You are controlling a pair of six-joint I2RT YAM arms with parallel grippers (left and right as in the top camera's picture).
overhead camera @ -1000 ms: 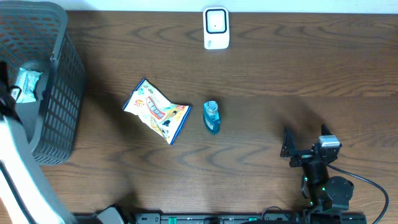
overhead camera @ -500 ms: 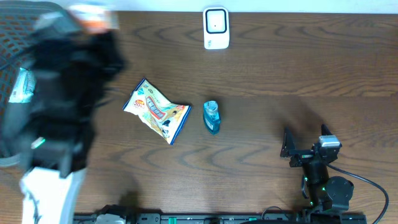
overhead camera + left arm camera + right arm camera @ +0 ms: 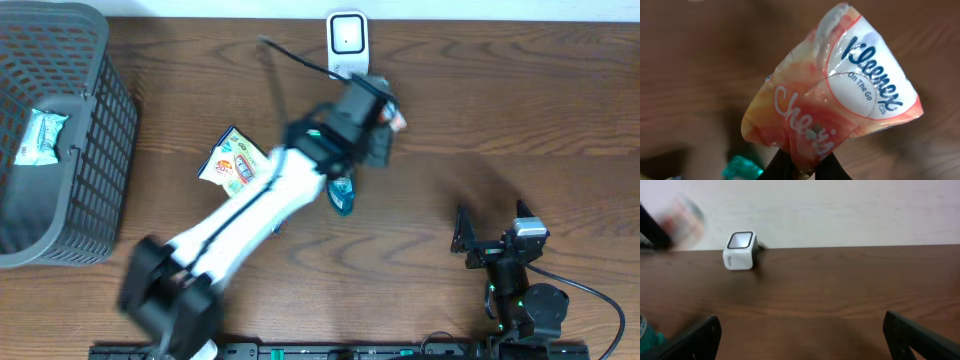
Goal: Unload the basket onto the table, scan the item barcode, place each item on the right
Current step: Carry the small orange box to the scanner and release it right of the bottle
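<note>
Brown wood grain, dark and streaked, covers the whole table (image 3: 520,110), and behind its far edge the right wrist view shows a plain pale wall (image 3: 840,210). A small white scanner (image 3: 347,45) with a dark-framed window stands at the middle of the far edge. A dark grey mesh basket (image 3: 100,150) fills the far left corner, with a pale packet (image 3: 40,137) lying inside it. Near the middle of the table lie a crumpled snack bag (image 3: 228,160) and, just to its right, a small blue bottle (image 3: 343,197), both partly covered by the white left arm (image 3: 250,215), which is blurred and reaches from the near edge toward the scanner. The left gripper (image 3: 805,167) is clenched on the lower edge of the tissue pack (image 3: 840,105), pinching it between dark fingers and holding it off the table, just in front of the scanner and slightly to its right. The pack is glossy film in orange-pink and white, creased, with a white round panel reading "Kleenex" and "On The Go" in blue, and loose white script below. The right gripper (image 3: 490,215) sits near the near right corner, jaws spread wide and holding nothing.
</note>
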